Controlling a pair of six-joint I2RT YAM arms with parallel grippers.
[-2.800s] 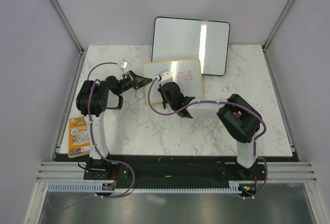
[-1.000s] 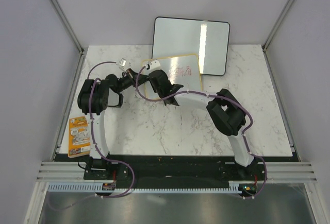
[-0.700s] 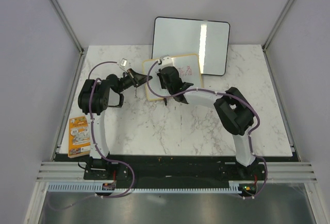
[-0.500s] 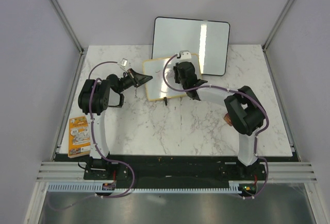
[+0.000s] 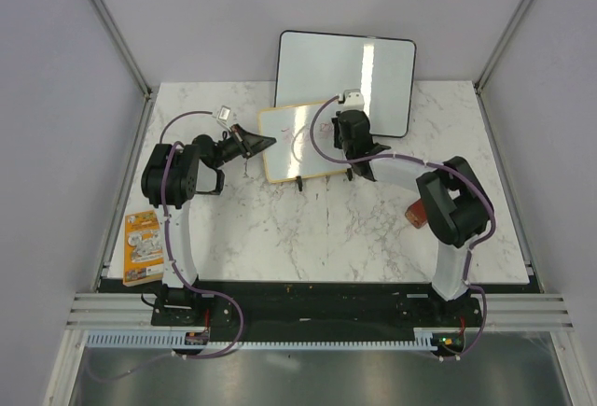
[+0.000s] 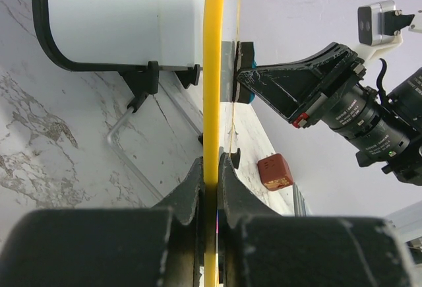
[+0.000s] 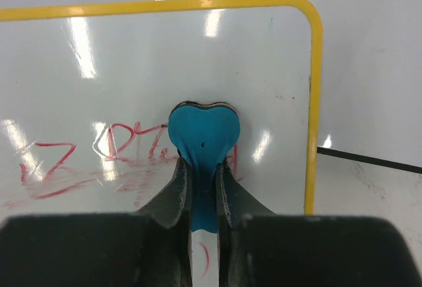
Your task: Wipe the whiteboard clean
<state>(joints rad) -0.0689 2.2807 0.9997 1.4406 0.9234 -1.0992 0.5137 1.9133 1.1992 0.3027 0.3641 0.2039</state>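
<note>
There were two boards: one yellow-framed whiteboard (image 5: 294, 145) and one larger black-framed board (image 5: 345, 79). Also two arms, the left arm (image 5: 177, 238) and the right arm (image 5: 452, 205), one blue eraser (image 7: 201, 135), one orange packet (image 5: 143, 247) and one brown cube (image 6: 275, 171).

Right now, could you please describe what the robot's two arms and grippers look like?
The left arm and right arm have white links between bulky black joints, each trailed by a purple cable. The left gripper and right gripper have black, tapered fingers; a small pale camera block sits on each wrist.
</note>
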